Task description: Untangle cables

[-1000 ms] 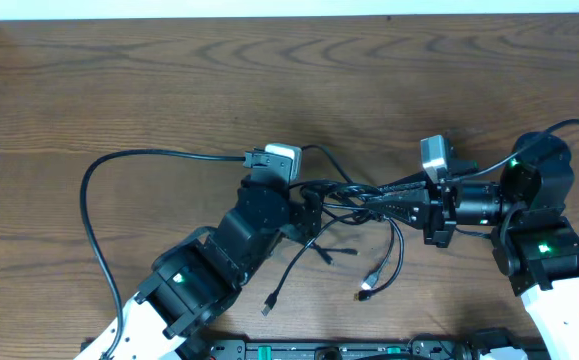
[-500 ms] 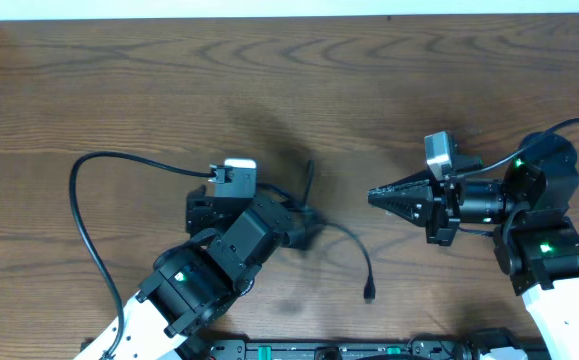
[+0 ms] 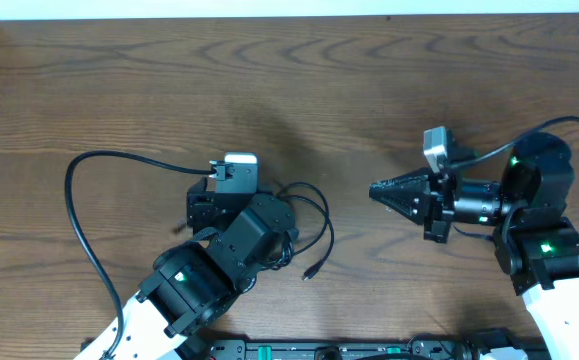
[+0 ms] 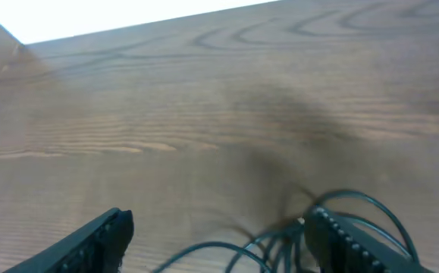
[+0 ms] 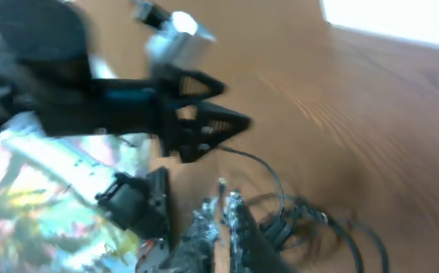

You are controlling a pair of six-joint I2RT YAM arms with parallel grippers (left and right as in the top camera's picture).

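The left gripper has its fingers spread wide and released. The cables lie loose on the table between them, nearer one finger. The right gripper has its fingers clenched to a point, grasping nothing, with the cables well apart beyond its tips.

The surface is evenly and brightly lit; soft shadows are cast on it. The right wrist view is smeared by motion blur.
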